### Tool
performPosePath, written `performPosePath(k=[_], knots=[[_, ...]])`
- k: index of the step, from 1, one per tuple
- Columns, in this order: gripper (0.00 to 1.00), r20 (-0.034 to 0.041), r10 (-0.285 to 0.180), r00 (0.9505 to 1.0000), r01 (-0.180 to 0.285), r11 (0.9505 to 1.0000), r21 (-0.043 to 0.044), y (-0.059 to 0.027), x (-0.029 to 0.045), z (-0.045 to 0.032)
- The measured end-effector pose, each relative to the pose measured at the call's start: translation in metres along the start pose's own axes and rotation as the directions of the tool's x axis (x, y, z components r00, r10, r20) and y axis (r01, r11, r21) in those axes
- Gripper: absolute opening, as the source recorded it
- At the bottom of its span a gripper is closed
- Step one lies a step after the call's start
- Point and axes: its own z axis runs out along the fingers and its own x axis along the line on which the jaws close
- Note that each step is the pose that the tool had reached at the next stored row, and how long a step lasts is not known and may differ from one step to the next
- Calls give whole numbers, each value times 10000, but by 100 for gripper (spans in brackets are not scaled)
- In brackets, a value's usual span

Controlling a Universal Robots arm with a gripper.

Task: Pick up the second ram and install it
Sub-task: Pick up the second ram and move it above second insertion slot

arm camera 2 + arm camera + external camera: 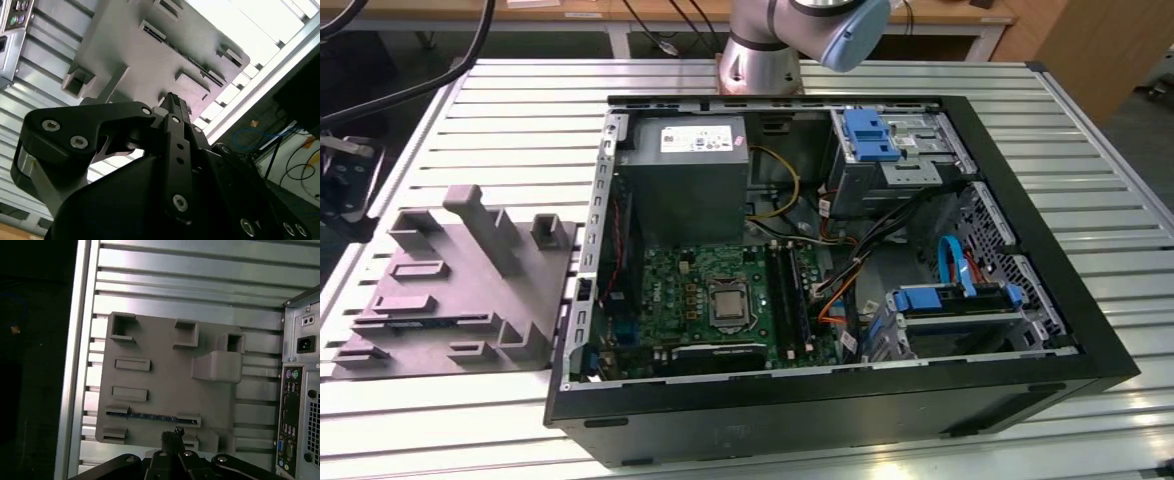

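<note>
The end effector (172, 435) had its fingers drawn together with nothing between them, poised over the gray holder (165, 355) on the table (175, 290). Just ahead of its tips, near but apart from them, the second ram (150, 416) lay as a thin dark blue strip seated on edge in one of the holder's long grooves. So the pick-up had not begun: no grasp, no contact, and the fingers would have to part before they could close on the strip. Farther out, to one side of the end effector, stood the open computer case (827, 410), and inside it the green board (700, 290) with its long black slots (787, 285). Whether any slot already held a strip could not be told. By my judgement, both the lifting and the installing remained to be done.
</note>
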Motion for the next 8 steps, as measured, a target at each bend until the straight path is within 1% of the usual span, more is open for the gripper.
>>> performPosePath(k=[2, 4, 6, 8], knots=[[10, -16, -365, 9993, 365, 9993, -10, 0, 0, 2], [10, -32, -736, 9973, 736, 9973, -21, 0, 0, 5], [10, -47, -1093, 9940, 1093, 9940, -31, 0, 1, 7], [10, -62, -1455, 9893, 1455, 9894, -43, 0, 0, 10]])
